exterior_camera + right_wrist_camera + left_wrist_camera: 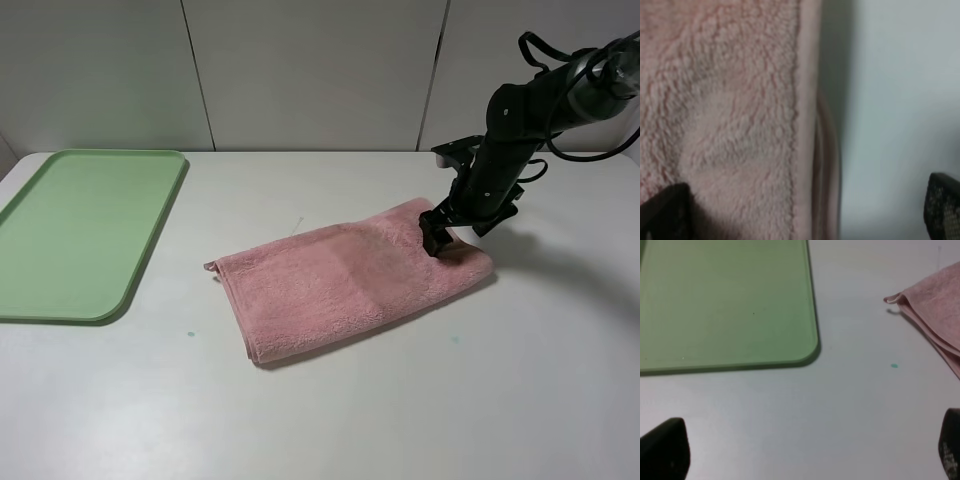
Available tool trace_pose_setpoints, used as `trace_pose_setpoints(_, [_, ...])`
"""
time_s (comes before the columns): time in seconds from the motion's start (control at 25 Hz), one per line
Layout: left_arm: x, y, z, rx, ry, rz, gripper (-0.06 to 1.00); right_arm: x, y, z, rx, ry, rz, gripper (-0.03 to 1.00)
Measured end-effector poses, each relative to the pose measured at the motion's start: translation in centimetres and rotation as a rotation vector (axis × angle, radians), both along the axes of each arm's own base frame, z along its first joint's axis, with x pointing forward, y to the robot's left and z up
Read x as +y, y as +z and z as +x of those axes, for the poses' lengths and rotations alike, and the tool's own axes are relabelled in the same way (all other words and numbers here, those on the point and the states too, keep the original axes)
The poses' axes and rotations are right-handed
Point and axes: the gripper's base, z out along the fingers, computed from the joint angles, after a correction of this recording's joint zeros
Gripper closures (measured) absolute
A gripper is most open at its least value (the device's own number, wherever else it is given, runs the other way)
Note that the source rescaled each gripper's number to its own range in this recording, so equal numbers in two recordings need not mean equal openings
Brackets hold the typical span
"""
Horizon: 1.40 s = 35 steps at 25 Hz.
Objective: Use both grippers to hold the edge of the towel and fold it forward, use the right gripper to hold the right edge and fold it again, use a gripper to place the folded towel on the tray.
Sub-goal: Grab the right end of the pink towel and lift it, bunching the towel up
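On white table [300,420], open right hand [437,240] straddles edge [807,100] of towel [340,285].

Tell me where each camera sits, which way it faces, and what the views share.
Exterior high: mounted high, looking down on the table, tray, folded towel and right gripper on its black arm; no left arm visible.
Left wrist: on the left arm, facing the tray's corner and the towel's looped corner; the left gripper shows open fingertips at the frame edge.
Right wrist: close above the towel's right hem, open fingertips straddling it.
Shared: exterior and left wrist both show tray and towel; exterior and right wrist, the towel's hem.
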Motion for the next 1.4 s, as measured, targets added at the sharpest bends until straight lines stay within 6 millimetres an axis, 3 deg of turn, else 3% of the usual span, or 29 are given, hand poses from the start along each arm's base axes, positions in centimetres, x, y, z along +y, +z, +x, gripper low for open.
trace_pose_setpoints(0.2, [0.0, 0.0, 0.0, 0.0, 0.0, 0.0, -0.05, 0.0, 0.0, 0.0, 0.001, 0.006, 0.001, -0.03])
trace_pose_setpoints(0.28, [0.0, 0.0, 0.0, 0.0, 0.0, 0.0, -0.05, 0.1, -0.1, 0.0, 0.008, -0.002, 0.008, 0.06])
trace_pose_setpoints(0.36, [0.0, 0.0, 0.0, 0.0, 0.0, 0.0, -0.05, 0.2, -0.1, -0.1, 0.018, -0.011, 0.019, 0.22])
trace_pose_setpoints(0.6, [0.0, 0.0, 0.0, 0.0, 0.0, 0.0, -0.05, 1.1, -0.1, -0.4, 0.036, -0.026, 0.051, 0.9])
trace_pose_setpoints(1.08, [0.0, 0.0, 0.0, 0.0, 0.0, 0.0, -0.05, 1.1, 0.6, -0.4, 0.028, -0.019, 0.046, 0.92])
trace_pose_setpoints(1.2, [0.0, 0.0, 0.0, 0.0, 0.0, 0.0, -0.05, 0.6, 1.7, -0.1, 0.02, 0.006, 0.012, 0.92])
trace_pose_setpoints(1.4, [0.0, 0.0, 0.0, 0.0, 0.0, 0.0, -0.05, -0.1, 5.2, 0.5, -0.034, 0.005, -0.013, 0.92])
